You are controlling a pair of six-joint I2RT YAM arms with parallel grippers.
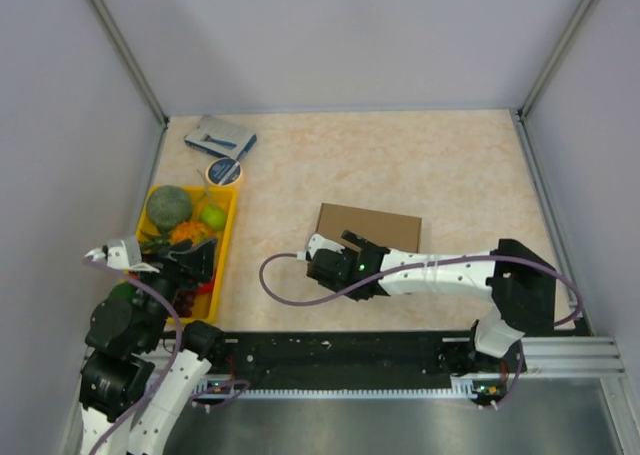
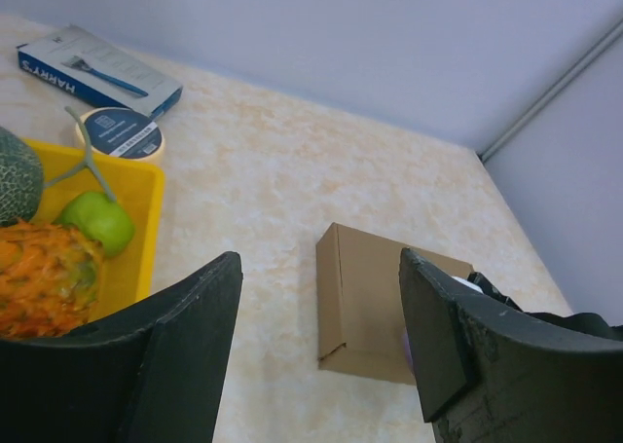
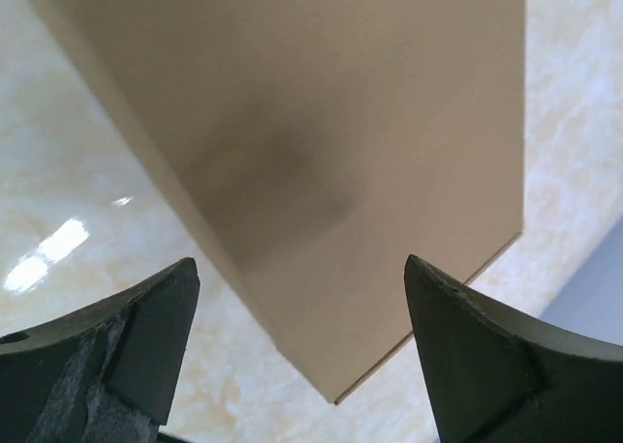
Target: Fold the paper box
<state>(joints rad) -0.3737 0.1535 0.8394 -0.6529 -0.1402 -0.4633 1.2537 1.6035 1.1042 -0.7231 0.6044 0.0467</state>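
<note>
Above the paper box (image 1: 378, 225), right gripper (image 3: 297, 268) spread, seemingly not touching.

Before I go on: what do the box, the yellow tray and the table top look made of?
Box: brown cardboard, matte; dull even face, crisp folded edges. Yellow tray: probably plastic, smooth, uniform bright colour. Table top: marbled beige, glossy, showing glare in the right wrist view; likely laminate, possibly stone.
</note>
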